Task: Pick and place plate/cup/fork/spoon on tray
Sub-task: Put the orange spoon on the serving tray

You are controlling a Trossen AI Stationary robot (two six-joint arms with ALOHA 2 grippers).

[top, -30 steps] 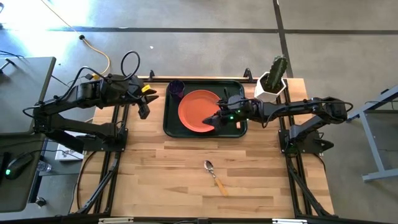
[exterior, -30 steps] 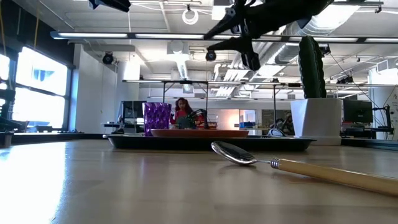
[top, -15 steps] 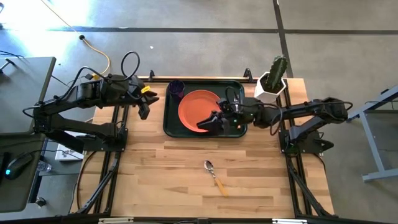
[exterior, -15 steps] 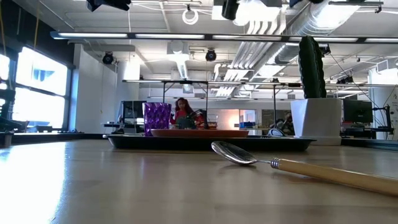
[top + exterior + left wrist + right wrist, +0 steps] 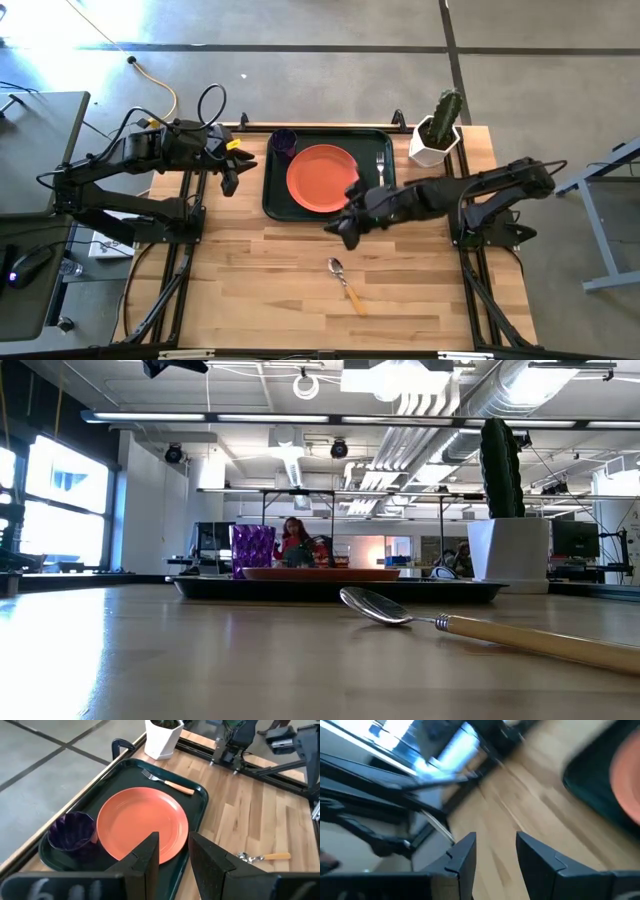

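The dark green tray (image 5: 272,190) lies at the table's far middle. On it are the orange plate (image 5: 322,178), the purple cup (image 5: 283,141) at its far left corner, and the fork (image 5: 381,165) along its right side. The spoon (image 5: 345,280) lies on the bare wood nearer the front, its bowl toward the tray. My right gripper (image 5: 340,228) is open and empty above the table just in front of the tray's near edge. My left gripper (image 5: 230,178) is open and empty, left of the tray.
A white pot with a green cactus (image 5: 437,132) stands at the table's far right corner, beside the tray. Bare wood (image 5: 250,290) surrounds the spoon. In the low view the spoon (image 5: 400,610) lies in front of the tray (image 5: 330,588).
My right gripper has drawn back from over the plate and fork on the tray toward the table's near edge, and now hangs over the wood in front of the tray. It has left the low view. The fork now shows uncovered on the tray.
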